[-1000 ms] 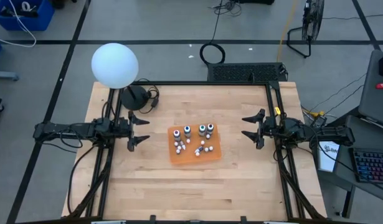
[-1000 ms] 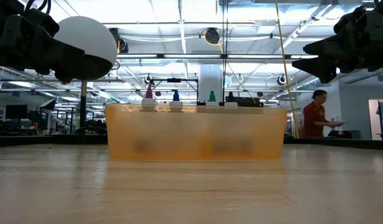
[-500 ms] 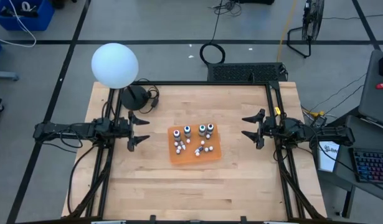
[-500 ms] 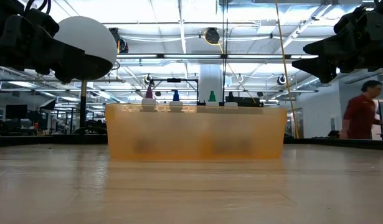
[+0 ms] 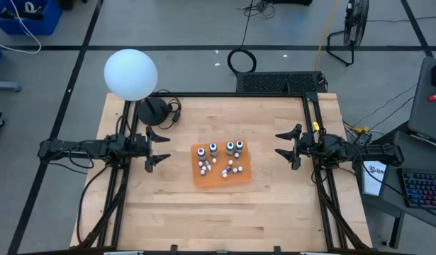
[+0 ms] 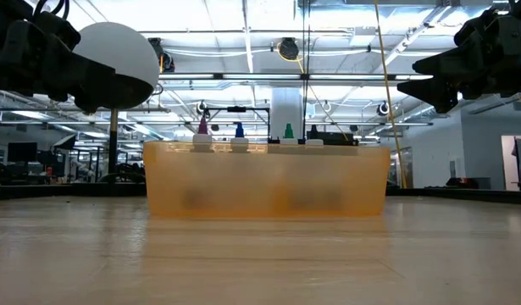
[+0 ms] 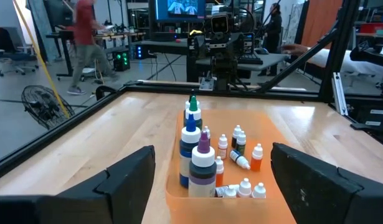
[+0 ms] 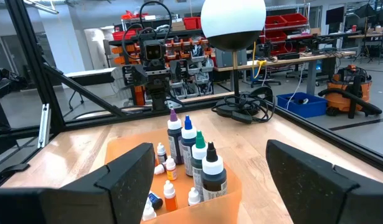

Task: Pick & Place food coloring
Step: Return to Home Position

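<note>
High view shows us the left gripper (image 5: 159, 149) with its two fingers spread wide and nothing between them, raised over the left part of the table (image 5: 274, 212). The right gripper (image 5: 280, 144) is likewise spread and empty over the right part. Between them, well apart from both, the orange bin (image 5: 240, 176) sits on the wood, and all the food coloring (image 5: 219, 161) we can see is inside it. From each gripper the bin lies straight ahead, toward the table's middle, and we judge neither arm clearly nearer. The bin's long axis runs roughly from arm to arm, slightly skewed. The taller bottles (image 5: 221, 148) line its far side, upright, tips up. In the left wrist view one small bottle (image 7: 240, 162) lies on its side.
</note>
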